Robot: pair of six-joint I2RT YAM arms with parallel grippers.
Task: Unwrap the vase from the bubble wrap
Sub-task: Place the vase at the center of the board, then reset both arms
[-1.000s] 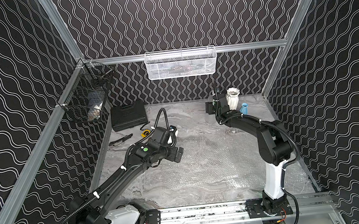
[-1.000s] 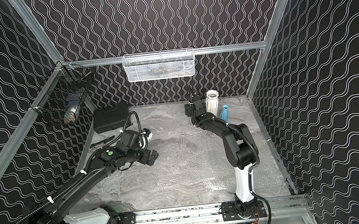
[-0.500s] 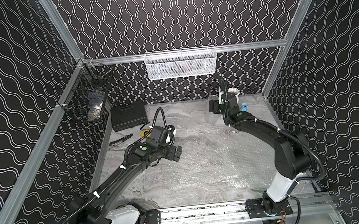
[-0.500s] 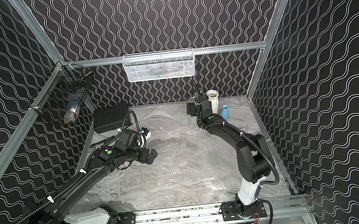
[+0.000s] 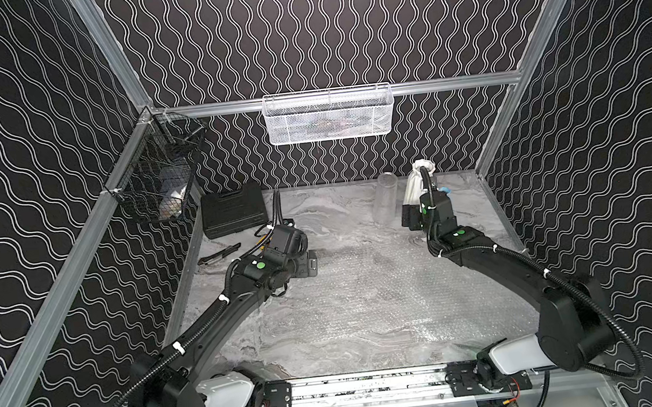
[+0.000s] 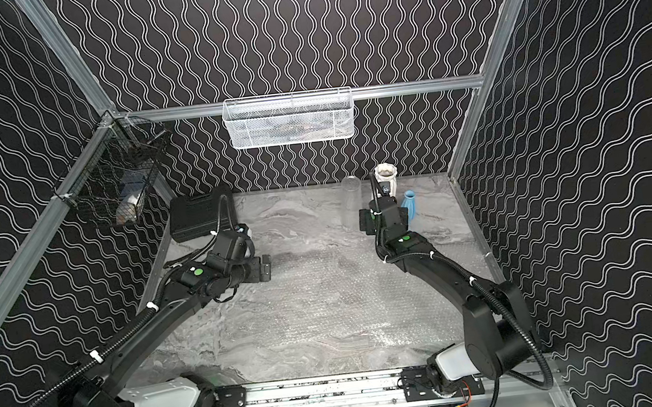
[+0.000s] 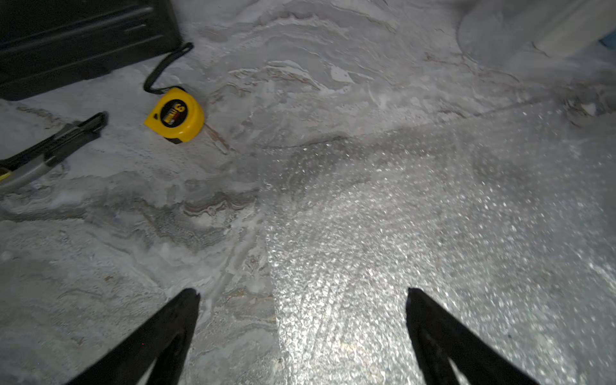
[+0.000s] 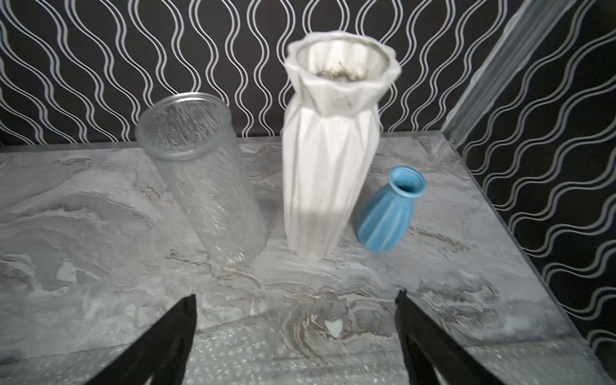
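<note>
Three bare vases stand upright at the back right: a clear glass vase [image 5: 385,202] [image 8: 203,176], a white faceted vase [image 6: 387,177] [image 8: 328,140] and a small blue vase [image 6: 410,204] [image 8: 390,213]. The bubble wrap [image 5: 374,290] [image 7: 433,216] lies flat across the middle of the table. My right gripper [image 8: 296,295] [image 5: 410,216] hangs open just in front of the vases, over the wrap's far edge, touching nothing. Above the wrap's left edge, my left gripper [image 7: 301,292] [image 5: 312,261] is open and empty.
A black case [image 5: 232,214], a yellow tape measure [image 7: 175,115] and a utility knife [image 7: 50,150] lie at the back left. A white mesh basket [image 5: 327,115] hangs on the back wall and a black wire basket [image 5: 157,181] on the left wall.
My right gripper has drawn back from the vases towards the front, its jaws wider. The glass vase now stands clear of it. The left gripper has moved a little to the back left and turned.
</note>
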